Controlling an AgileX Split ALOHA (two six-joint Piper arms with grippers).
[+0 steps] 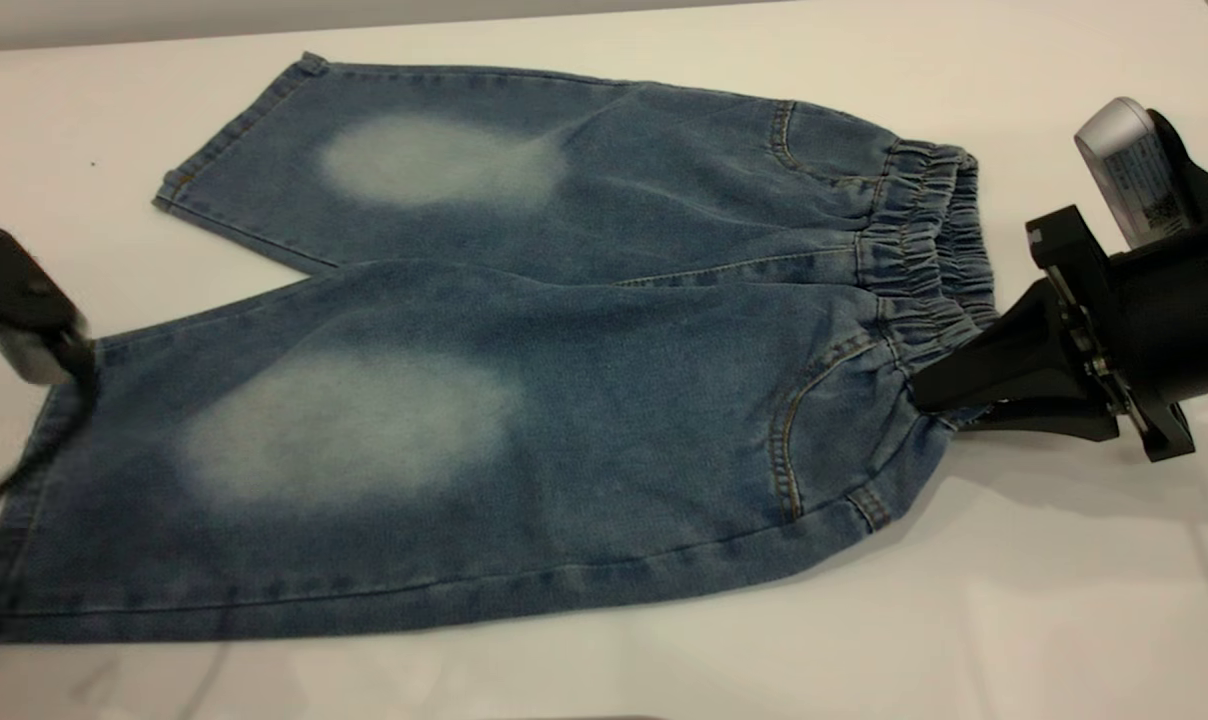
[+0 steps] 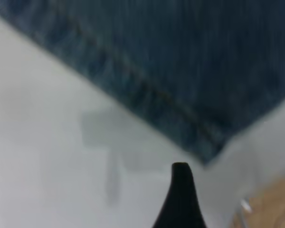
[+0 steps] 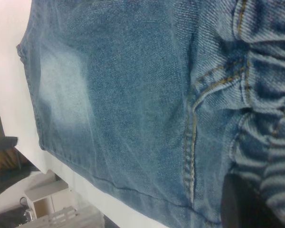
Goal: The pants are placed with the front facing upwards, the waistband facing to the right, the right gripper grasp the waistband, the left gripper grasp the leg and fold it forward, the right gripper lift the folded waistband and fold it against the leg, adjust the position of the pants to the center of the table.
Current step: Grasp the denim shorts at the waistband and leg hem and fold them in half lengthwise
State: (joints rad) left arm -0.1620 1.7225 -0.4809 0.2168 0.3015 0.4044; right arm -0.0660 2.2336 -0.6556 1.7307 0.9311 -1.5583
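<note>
The pants flat on the white table; waistband rightward

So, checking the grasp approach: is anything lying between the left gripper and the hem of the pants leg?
No. The left wrist view shows only bare table between the left gripper and the pants hem.

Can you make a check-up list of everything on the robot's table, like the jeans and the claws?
Surface: the table is white and smooth.
Job's things: the pants lie flat, front up, with the waistband toward the right arm.
Clutter: nothing seen.
Grippers: the right gripper is at the near end of the waistband, fingertips on the cloth; the left gripper is beside the leg hem, not touching it.
Cables: a dark cable hangs by the left gripper.
Surroundings: furniture beyond the table edge, too unclear to name.
</note>
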